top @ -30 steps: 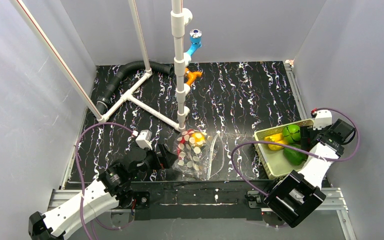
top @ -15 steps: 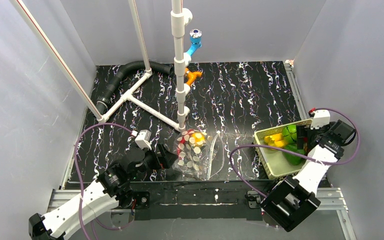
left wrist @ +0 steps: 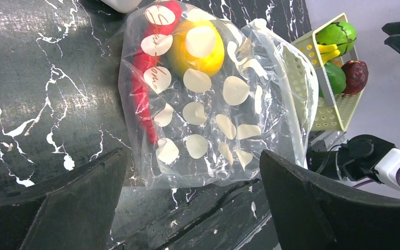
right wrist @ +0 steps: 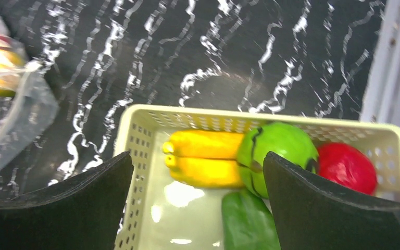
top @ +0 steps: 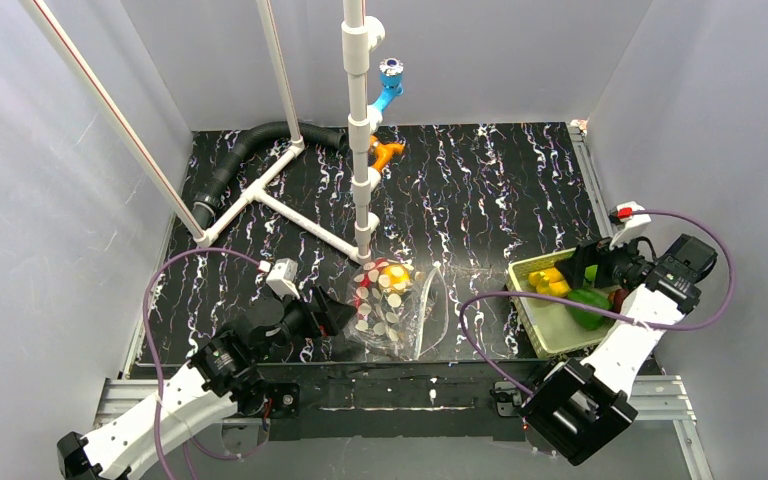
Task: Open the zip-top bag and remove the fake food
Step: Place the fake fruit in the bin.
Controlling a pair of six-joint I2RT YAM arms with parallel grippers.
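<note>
The clear zip-top bag point(top: 390, 305) with whitish dots lies near the table's front edge; it also shows in the left wrist view point(left wrist: 208, 99). Inside it are a red chili point(left wrist: 143, 78) and a yellow-orange fruit point(left wrist: 198, 49). My left gripper point(top: 335, 313) is open and empty, just left of the bag, its jaws wide apart either side of the bag's lower edge point(left wrist: 192, 208). My right gripper point(top: 585, 268) is open and empty above the mesh basket point(top: 550, 335). The basket holds yellow bananas point(right wrist: 205, 159), a round green fruit point(right wrist: 276, 153), a red fruit point(right wrist: 346, 166) and a long green piece point(right wrist: 245, 224).
A white pipe frame point(top: 360, 130) with blue point(top: 390, 85) and orange point(top: 385, 152) fittings stands behind the bag. A black hose point(top: 245, 155) curves at the back left. Grey walls close in both sides. The table's front edge point(top: 400, 375) lies just below the bag.
My right gripper has lifted and swung back off the basket, now open above it. My left gripper has barely moved beside the bag. The bag has not moved.
</note>
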